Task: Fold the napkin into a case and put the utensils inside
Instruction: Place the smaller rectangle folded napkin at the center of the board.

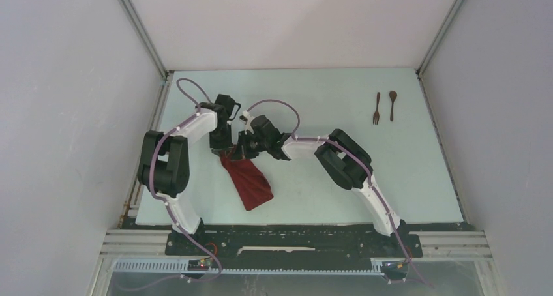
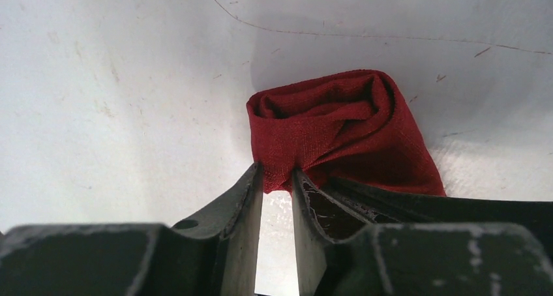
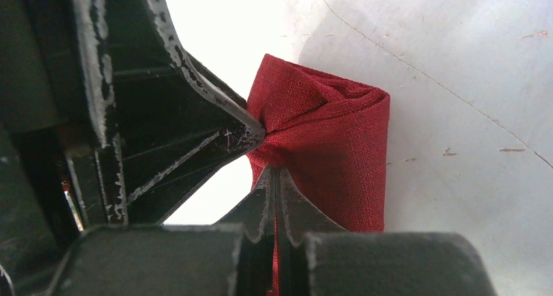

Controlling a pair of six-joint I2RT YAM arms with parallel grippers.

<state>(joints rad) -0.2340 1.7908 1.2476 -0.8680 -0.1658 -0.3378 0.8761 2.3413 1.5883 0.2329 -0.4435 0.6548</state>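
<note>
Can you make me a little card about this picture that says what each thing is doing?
napkin: dark red, folded into a narrow bundle
left gripper: closed on the napkin's edge
right gripper: shut on the napkin, right beside the left one
fork and spoon: lying side by side at the far right of the table, nothing touching them

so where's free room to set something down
Bare table lies along the far edge between the arms and the fork and spoon, and at the near right corner. Crowded around the napkin, where both arms meet.
</note>
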